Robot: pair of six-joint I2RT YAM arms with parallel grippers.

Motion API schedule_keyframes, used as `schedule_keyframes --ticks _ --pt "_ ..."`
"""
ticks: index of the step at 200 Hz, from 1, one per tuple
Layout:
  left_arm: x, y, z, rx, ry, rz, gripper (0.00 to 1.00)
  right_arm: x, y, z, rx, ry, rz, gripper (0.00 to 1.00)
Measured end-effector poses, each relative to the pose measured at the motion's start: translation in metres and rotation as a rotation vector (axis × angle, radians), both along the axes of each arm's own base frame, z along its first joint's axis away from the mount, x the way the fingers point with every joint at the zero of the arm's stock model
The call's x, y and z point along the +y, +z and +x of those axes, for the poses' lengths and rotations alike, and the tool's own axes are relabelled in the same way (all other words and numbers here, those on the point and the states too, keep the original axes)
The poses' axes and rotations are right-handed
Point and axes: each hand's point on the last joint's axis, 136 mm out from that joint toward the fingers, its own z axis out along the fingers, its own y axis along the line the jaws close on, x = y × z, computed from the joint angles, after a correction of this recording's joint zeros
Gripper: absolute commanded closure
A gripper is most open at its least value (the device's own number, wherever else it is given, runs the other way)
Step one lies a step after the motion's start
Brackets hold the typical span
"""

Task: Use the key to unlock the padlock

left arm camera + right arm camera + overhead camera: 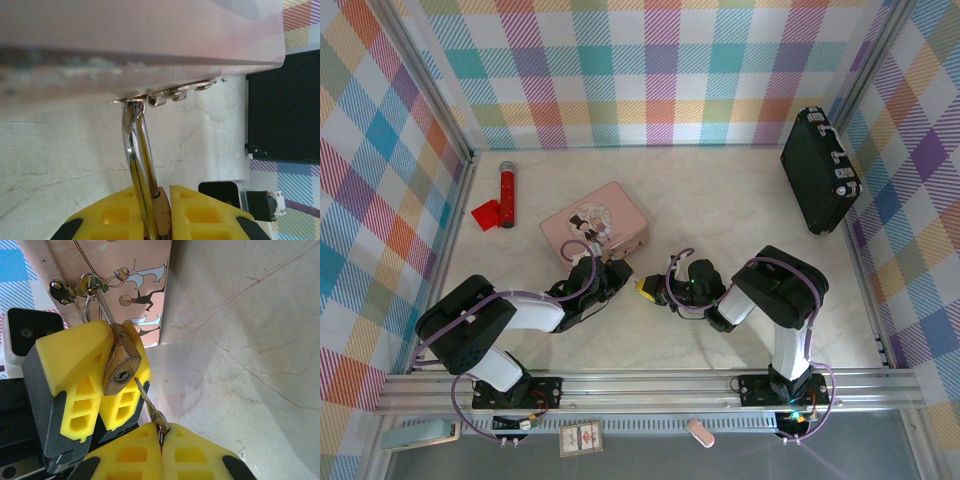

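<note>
In the top view, both arms meet just in front of the pink tin, which lies on the tabletop at 11 o'clock from the meeting point. The left fingers and the right fingers are very close together. The lock between them is too small to make out here. A small card sits at the near rail, and its print is too small to read.

In the left wrist view, the left fingers are almost closed and clamp the padlock at 6 o'clock. Its shackle runs up to 12 o'clock through the hasp of the tin.

In the right wrist view, the right fingers are fully closed and pinch the key by its head. The blade points toward 11 o'clock. Its tip is just beside the keyhole, at about 4 o'clock of it, and I judge it is not yet inside.

So the step in hand is the insertion. The next move calls for a small push toward 10 o'clock with the blade lined up to the slot, then a turn while the left side holds the body steady.

The tin carries only cartoon figures; I can read no writing or brand.
</note>
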Motion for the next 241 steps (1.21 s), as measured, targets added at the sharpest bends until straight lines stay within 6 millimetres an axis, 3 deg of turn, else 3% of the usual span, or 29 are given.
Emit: schedule_keyframes --ticks 241 --pt "-0.0011 0.0005 0.0009 -0.006 -0.001 -0.005 1.00 0.0011 0.0071 0.0038 0.011 0.018 0.028 1.00"
